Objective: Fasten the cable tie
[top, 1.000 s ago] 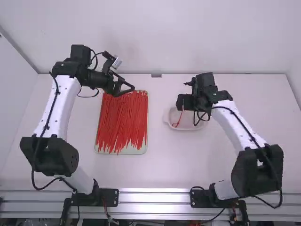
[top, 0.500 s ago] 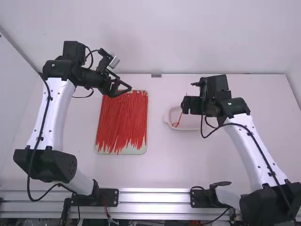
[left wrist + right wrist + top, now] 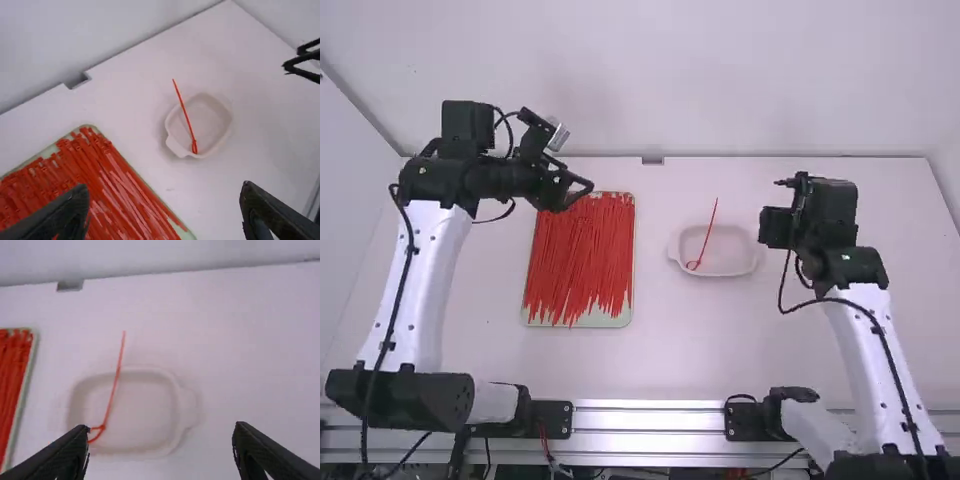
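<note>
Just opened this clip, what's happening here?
Neither arm holds anything. One red cable tie lies in the white dish, its small looped end inside and its tail sticking out over the far rim. The right gripper hangs open beside the dish; the left gripper hangs open above the far end of the tray of loose red ties.
</note>
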Motion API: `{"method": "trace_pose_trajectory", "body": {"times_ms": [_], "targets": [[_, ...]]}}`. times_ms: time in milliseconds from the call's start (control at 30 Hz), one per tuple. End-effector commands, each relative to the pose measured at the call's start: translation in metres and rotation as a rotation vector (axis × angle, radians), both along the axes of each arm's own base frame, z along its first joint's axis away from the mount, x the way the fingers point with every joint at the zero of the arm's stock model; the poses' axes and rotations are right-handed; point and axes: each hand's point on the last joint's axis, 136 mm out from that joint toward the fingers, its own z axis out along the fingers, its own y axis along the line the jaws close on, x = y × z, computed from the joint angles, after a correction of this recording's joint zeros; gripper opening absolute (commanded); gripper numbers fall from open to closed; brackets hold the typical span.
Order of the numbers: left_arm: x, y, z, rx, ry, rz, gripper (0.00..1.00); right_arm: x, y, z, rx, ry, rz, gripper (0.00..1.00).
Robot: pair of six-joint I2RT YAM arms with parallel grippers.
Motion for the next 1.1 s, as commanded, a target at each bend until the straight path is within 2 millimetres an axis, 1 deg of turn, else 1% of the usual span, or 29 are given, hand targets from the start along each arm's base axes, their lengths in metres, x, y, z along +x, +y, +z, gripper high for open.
{"method": "trace_pose_trajectory", "body": {"times_ms": [0,267,467,700,733,767,800,900,967,1067], "targets": [[-0.007,0.008,0.003,0.005,0.0,0.082,0.75,-0.007,-0.008,0.004,-0.042,-0.044,-0.005,0.72],[-0.014,0.031,0.01,0.0,-0.073,0.288,0.59,-0.022,-0.008,0.014,-0.042,-0.222,-0.008,0.54],[-0.022,0.051,0.017,-0.037,-0.146,0.461,0.46,-0.034,-0.008,0.02,-0.041,-0.362,-0.011,0.4],[-0.036,0.077,0.027,-0.001,-0.318,0.598,0.3,-0.049,-0.008,0.024,-0.04,-0.519,-0.015,0.24],[-0.039,0.083,0.029,0.004,-0.353,0.627,0.27,-0.052,-0.008,0.024,-0.04,-0.543,-0.015,0.21],[-0.042,0.087,0.031,0.007,-0.381,0.65,0.25,-0.055,-0.008,0.018,-0.04,-0.543,-0.015,0.19],[-0.044,0.089,0.032,0.009,-0.394,0.662,0.23,-0.057,-0.008,0.016,-0.04,-0.543,-0.015,0.18],[-0.054,0.103,0.037,0.015,-0.482,0.741,0.15,-0.066,-0.008,-0.001,-0.04,-0.543,-0.015,0.1],[-0.06,0.109,0.039,0.014,-0.521,0.774,0.11,-0.07,-0.008,-0.009,-0.04,-0.543,-0.015,0.07],[-0.07,0.109,0.042,-0.012,-0.586,0.777,0.04,-0.076,-0.008,-0.023,-0.04,-0.543,-0.015,0.01]]}}
